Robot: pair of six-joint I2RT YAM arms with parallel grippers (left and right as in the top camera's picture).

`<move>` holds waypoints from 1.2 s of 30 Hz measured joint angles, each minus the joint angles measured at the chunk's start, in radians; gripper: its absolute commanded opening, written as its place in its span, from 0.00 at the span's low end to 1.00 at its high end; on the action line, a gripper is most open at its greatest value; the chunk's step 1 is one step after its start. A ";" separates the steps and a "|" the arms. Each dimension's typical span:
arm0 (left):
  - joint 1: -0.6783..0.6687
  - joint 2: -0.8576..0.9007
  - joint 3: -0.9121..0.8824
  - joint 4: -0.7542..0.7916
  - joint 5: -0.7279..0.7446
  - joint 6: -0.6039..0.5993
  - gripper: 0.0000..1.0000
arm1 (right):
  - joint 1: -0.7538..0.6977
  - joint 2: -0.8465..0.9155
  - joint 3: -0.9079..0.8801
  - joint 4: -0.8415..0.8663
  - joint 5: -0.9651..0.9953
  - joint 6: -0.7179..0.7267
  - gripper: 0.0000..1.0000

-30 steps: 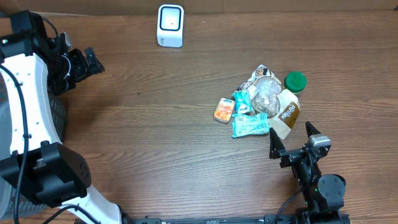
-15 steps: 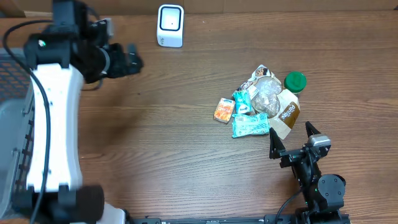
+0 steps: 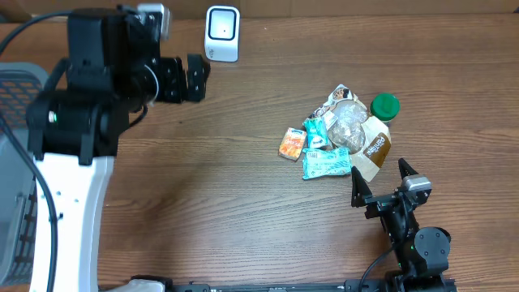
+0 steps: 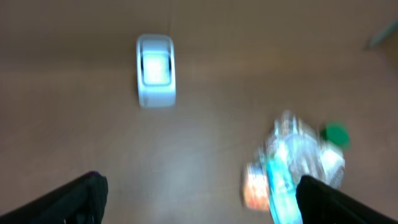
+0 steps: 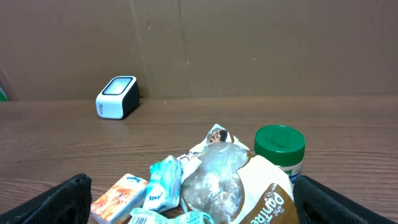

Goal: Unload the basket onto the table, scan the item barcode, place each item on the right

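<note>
In the overhead view, the left gripper [image 3: 200,77] is hovering with jaws apart at upper left, near the white scanner [image 3: 222,32], while the right gripper [image 3: 379,182] is sitting spread wide at lower right, just below the pile of items [image 3: 340,134]: an orange packet [image 3: 292,143], a teal wrapper [image 3: 327,162], a clear bag [image 3: 349,126], a brown pouch [image 3: 375,148] and a green-lidded jar [image 3: 384,106]. In the blurred left wrist view, the scanner is showing at upper left and the pile at lower right. In the right wrist view, the crumpled, overlapping pile is lying at lower centre, with the scanner standing well beyond it at left.
</note>
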 measured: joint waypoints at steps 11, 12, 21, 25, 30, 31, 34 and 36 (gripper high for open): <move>0.016 -0.420 -0.826 0.985 -0.025 0.238 1.00 | 0.000 -0.002 0.000 0.000 0.000 0.000 1.00; 0.023 -0.457 -0.899 1.044 -0.024 0.254 1.00 | 0.000 -0.002 0.000 0.001 0.000 0.000 1.00; 0.124 -0.872 -1.500 1.363 -0.027 0.340 1.00 | 0.000 -0.003 0.000 0.001 0.000 0.000 1.00; 0.169 -1.059 -1.657 1.364 -0.027 0.345 1.00 | 0.000 -0.004 0.000 0.001 0.000 0.000 1.00; 0.206 -1.249 -1.772 1.278 -0.029 0.358 1.00 | 0.000 -0.005 0.000 0.001 0.000 0.000 1.00; 0.208 -1.278 -1.780 1.238 -0.032 0.359 1.00 | 0.000 -0.005 0.000 0.001 0.000 0.000 1.00; 0.211 -1.345 -1.787 1.128 -0.053 0.360 1.00 | 0.000 -0.005 0.000 0.000 0.000 0.000 1.00; 0.211 -1.380 -1.788 1.061 -0.072 0.363 1.00 | 0.000 -0.005 0.000 0.001 0.000 0.000 1.00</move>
